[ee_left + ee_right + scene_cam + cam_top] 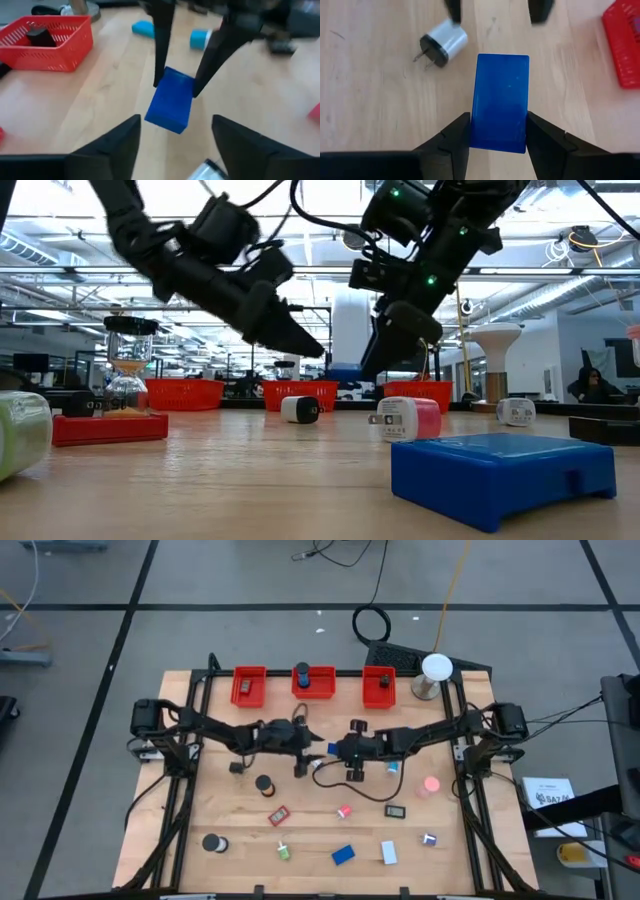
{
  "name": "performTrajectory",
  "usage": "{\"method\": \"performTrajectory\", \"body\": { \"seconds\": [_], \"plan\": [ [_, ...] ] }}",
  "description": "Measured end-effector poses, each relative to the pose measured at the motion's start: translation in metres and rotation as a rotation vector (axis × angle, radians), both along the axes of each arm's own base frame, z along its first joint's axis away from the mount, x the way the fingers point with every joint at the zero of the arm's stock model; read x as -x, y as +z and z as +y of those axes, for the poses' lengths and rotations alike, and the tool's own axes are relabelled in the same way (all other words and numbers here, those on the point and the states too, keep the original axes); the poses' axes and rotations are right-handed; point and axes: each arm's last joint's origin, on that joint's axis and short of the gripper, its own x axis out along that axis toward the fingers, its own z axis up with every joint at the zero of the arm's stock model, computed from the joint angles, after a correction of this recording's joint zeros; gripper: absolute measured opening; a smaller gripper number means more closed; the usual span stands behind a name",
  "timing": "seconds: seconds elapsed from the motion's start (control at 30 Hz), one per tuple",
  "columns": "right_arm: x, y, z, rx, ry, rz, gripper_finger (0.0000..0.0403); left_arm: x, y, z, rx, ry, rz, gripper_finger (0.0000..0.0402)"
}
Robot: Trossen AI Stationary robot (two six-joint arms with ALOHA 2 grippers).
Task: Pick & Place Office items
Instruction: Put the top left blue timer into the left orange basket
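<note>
Nearest you in the low view lies a blue rectangular block (503,467) on the table (250,480), with a pink-and-white charger (405,419) and a small white plug (300,409) just behind it, none of them touched. Above mid-table the two arms meet, and that is where you should look. Your right gripper (497,131) is clamped on a second blue block (501,102), one dark finger pressed to each long side, holding it off the wood over the table's middle. Your left gripper (176,134) faces it with fingers spread wide and nothing between them; the block hangs just past its tips, so the handover is still to come. The hold is near one end only, so the block could pivot or slip if you swing fast. The two grippers are close, so bringing the left in carelessly could knock the block loose. A black-and-white wall plug (440,45) lies on the wood under the carry path. Farther back stand three red bins (313,681), a white dome lamp (435,670) beside the rightmost; a loose drop could miss the bin.
</note>
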Motion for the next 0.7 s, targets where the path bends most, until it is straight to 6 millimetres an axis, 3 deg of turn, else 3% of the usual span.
{"method": "performTrajectory", "body": {
  "seconds": [0.27, 0.7],
  "plan": [
    [-0.004, 0.003, -0.001, -0.008, 0.029, -0.045, 0.0153, -0.025, 0.028, -0.019, -0.213, -0.058, 0.155, 0.03],
    [-0.01, 0.008, 0.0, -0.041, 0.069, -0.128, 0.0154, -0.025, 0.031, -0.026, -0.187, -0.037, 0.254, 0.0261]
  ]
}}
